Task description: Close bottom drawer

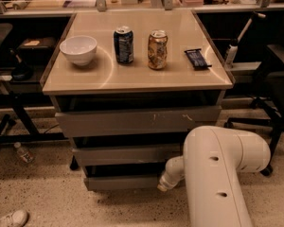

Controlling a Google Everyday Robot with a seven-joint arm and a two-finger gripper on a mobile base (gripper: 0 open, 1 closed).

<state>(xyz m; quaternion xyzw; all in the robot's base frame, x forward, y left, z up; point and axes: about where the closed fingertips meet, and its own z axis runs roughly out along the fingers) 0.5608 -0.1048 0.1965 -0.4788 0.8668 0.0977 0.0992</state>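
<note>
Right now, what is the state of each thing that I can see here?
Bottom drawer: dark gap above its front; cannot tell if fully shut.
Gripper: at the bottom drawer's right end, mostly hidden behind the arm.
Bowl: upright, looks empty.
Blue can: upright.
Gold can: upright.
Snack bar: lying flat, wrapped.
Bottle: lying on the floor.
</note>
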